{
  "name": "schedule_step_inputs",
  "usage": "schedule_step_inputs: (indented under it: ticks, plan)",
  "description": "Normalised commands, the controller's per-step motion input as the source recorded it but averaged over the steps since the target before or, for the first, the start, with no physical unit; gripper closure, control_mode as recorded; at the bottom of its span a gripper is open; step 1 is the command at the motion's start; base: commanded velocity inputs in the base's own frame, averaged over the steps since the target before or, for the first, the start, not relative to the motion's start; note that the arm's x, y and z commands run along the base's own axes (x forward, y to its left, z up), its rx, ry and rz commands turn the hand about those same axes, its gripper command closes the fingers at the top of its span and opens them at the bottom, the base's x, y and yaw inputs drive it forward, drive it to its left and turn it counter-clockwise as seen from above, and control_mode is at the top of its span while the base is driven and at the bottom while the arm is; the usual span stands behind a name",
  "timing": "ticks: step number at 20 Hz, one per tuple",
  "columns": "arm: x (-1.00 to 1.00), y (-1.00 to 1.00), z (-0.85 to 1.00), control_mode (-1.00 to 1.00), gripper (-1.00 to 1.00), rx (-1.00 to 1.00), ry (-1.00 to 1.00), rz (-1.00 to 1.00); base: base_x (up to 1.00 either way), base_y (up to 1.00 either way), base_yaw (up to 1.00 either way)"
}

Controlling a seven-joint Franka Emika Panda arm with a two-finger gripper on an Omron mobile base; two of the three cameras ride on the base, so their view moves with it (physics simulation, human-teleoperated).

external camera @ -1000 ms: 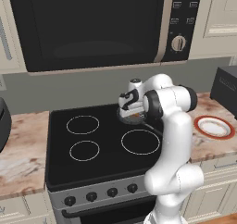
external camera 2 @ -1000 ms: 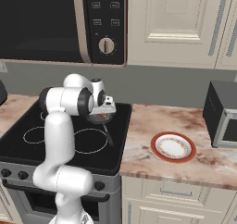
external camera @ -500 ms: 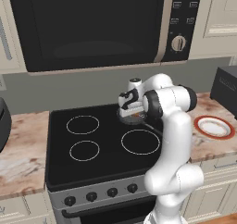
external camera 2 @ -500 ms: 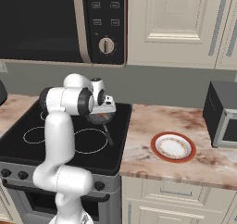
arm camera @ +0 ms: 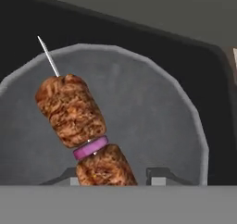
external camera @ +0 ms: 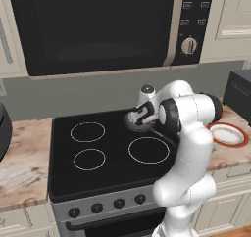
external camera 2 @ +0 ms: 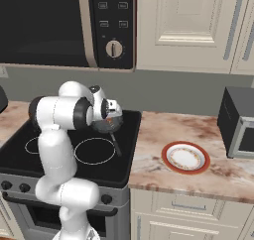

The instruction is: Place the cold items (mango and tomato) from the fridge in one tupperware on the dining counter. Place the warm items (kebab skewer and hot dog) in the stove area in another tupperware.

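The kebab skewer lies in a round grey pan on the far right burner of the stove area. It has two browned meat chunks, a purple onion ring between them, and a thin metal point.

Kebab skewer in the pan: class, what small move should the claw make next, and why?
Probably ease straight down and close. In the hand view the kebab skewer lies in the grey pan, and the claw has its tips on either side of the lower meat chunk, apparently open.

black microwave overhead, red-rimmed plate on counter, grey pan, toaster oven
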Motion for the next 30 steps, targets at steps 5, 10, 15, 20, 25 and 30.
schedule_step_inputs:
  ticks: [5, 10, 15, 20, 25, 30]
  plan:
    - [-0.97, 0.0, 0.99, -1.0, 1.0, 0.0, -0.57, 0.06, 0.0, 0.0, 0.0]
    - [-1.0, 0.11, 1.0, -1.0, 1.0, 0.0, -0.3, 0.02, 0.0, 0.0, 0.0]
    - [-1.0, 0.11, 1.0, -1.0, 1.0, 0.0, 0.01, 0.02, 0.0, 0.0, 0.0]
    - [-0.29, 0.0, 0.98, -1.0, 1.0, 0.0, 0.61, 0.09, 0.0, 0.0, 0.0]
    - [-0.7, 0.02, 0.7, -1.0, 1.0, 0.0, 0.53, 0.01, 0.0, 0.0, 0.0]
    - [-1.0, 0.11, 0.13, -1.0, 1.0, 0.0, 0.25, -0.02, 0.0, 0.0, 0.0]
